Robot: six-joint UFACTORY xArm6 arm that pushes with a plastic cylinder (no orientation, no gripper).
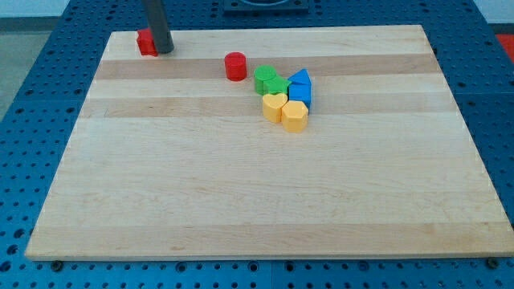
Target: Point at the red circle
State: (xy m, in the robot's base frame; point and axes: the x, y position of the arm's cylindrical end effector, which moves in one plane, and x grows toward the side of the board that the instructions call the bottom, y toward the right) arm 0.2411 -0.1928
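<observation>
The red circle (pixel 235 66), a short red cylinder, stands on the wooden board (pixel 265 201) near the view's top, left of centre. My tip (pixel 164 50) is at the board's top left corner, well to the left of the red circle. It touches or nearly touches another red block (pixel 145 42), partly hidden behind the rod, whose shape I cannot make out.
A tight cluster lies just right of the red circle: two green blocks (pixel 270 80), a blue triangle (pixel 300 78), a blue block (pixel 299 93), a yellow heart-like block (pixel 274 106) and a yellow block (pixel 295 116). The board rests on blue perforated panels.
</observation>
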